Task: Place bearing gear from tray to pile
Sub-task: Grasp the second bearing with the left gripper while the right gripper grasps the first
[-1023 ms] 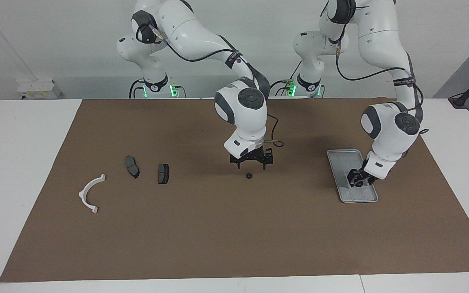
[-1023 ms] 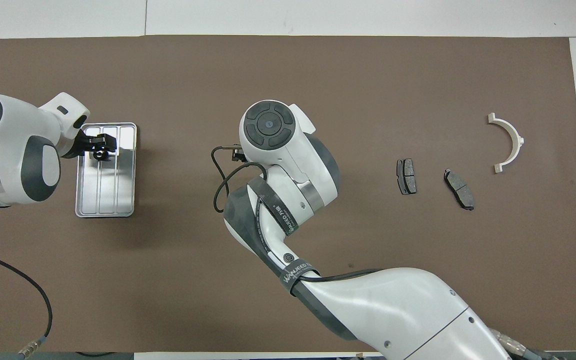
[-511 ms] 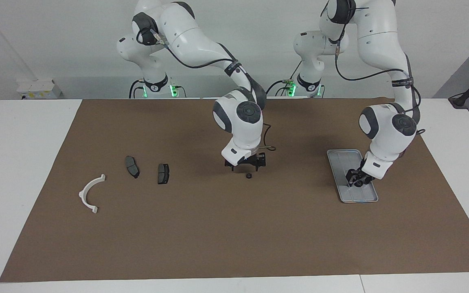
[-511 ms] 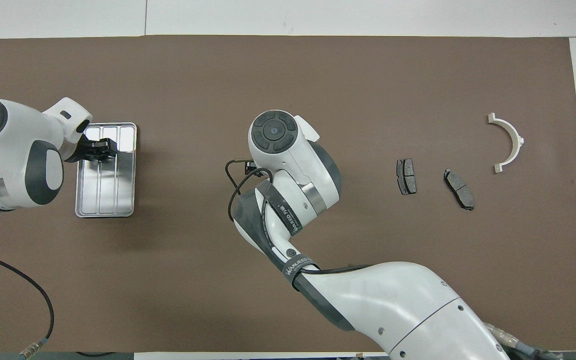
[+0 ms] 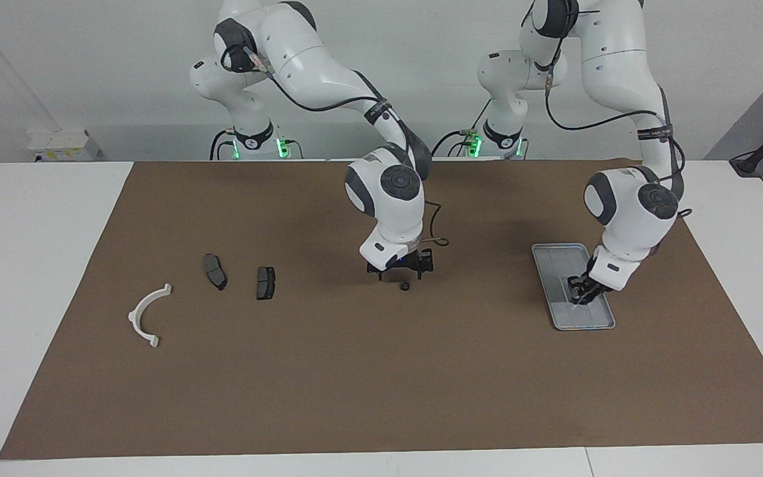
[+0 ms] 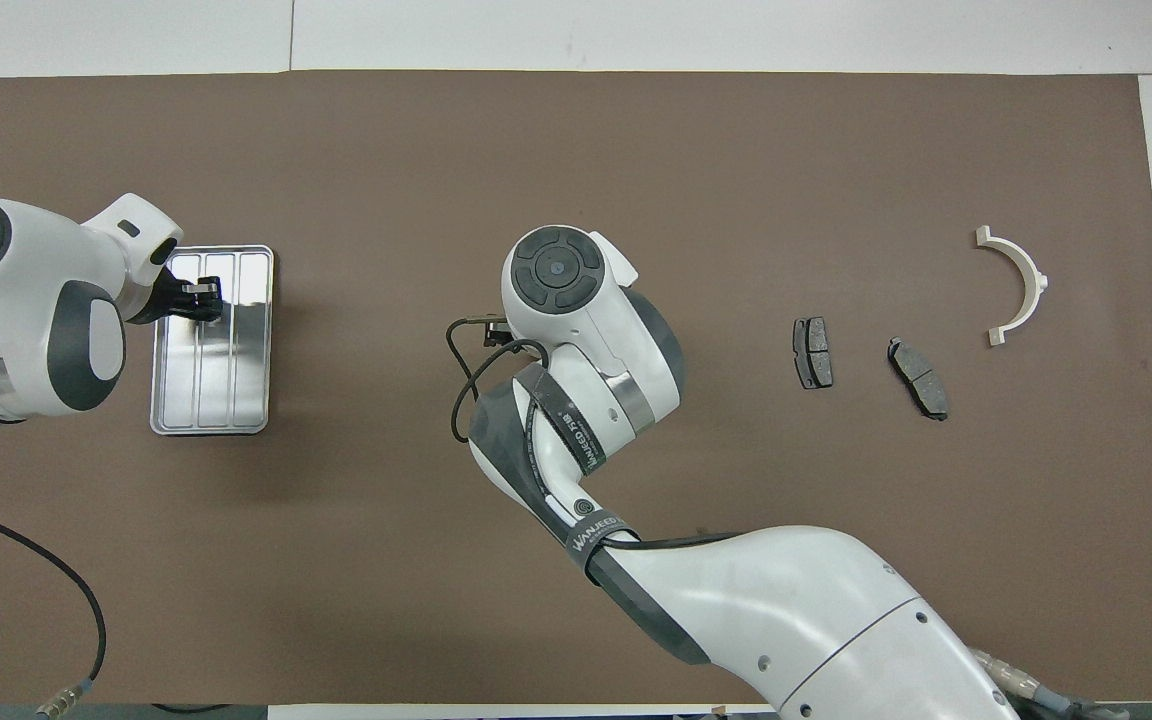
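The silver tray [image 5: 557, 258] lies on the brown mat toward the left arm's end; it also shows in the overhead view [image 6: 246, 380]. My left gripper [image 5: 580, 296] is low in the tray, its fingers drawn together where a small black bearing gear lay; the gear is hidden between them. In the overhead view the left gripper [image 6: 200, 298] is over the tray's part farther from the robots. Another black bearing gear [image 5: 405, 287] lies on the mat mid-table. My right gripper [image 5: 400, 271] is open just above the mat, beside that gear and not touching it.
The pile lies toward the right arm's end: two dark brake-pad plates [image 5: 214, 271] [image 5: 265, 282] and a white plastic arc [image 5: 148, 315]. In the overhead view the plates [image 6: 813, 352] [image 6: 918, 377] and the arc [image 6: 1021, 285] show, and the right arm's hand [image 6: 556, 270] covers the mid-table gear.
The left gripper's fingers have closed together in the tray around the gear. The right gripper has come down lower and shifted a little toward the gear on the mat.
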You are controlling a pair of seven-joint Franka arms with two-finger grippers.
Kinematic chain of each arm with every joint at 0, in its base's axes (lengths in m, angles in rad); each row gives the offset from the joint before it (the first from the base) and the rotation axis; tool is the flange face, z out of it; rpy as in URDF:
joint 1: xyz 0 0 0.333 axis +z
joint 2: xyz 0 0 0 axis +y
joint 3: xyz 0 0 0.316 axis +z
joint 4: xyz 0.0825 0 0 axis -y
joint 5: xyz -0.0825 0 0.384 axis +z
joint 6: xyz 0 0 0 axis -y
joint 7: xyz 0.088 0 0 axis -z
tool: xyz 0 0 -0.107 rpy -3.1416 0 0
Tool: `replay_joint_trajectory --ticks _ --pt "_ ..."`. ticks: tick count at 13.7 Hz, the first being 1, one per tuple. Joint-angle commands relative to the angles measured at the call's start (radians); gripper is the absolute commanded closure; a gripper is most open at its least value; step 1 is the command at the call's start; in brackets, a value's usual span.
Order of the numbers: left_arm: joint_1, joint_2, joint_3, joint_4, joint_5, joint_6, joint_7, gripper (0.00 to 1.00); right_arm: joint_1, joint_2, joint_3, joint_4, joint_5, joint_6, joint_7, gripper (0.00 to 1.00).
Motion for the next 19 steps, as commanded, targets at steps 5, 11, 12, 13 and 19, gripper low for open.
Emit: replay_joint_trajectory --ticks 5,11,12,13,19 --pt "0.006 -0.002 -0.002 0.003 -0.005 -0.003 -0.011 0.9 -0.005 0.001 0.008 -0.032 0.021 0.065 -0.016 0.0" --pt "0.005 -0.002 0.0 0.045 -0.066 -0.05 -0.017 0.9 -0.002 0.021 0.011 -0.033 0.022 0.105 -0.015 0.0" --pt "0.006 -0.002 0.0 0.045 -0.066 -0.05 -0.017 0.9 -0.002 0.021 0.013 -0.033 0.022 0.105 -0.015 0.01" --pt "0.006 -0.002 0.0 0.041 -0.066 -0.048 -0.015 0.9 -0.002 0.021 0.013 -0.033 0.022 0.105 -0.015 0.02" --pt "0.006 -0.004 0.0 0.038 -0.066 -0.048 -0.017 0.9 -0.002 0.021 0.014 -0.036 0.024 0.107 -0.015 0.3"
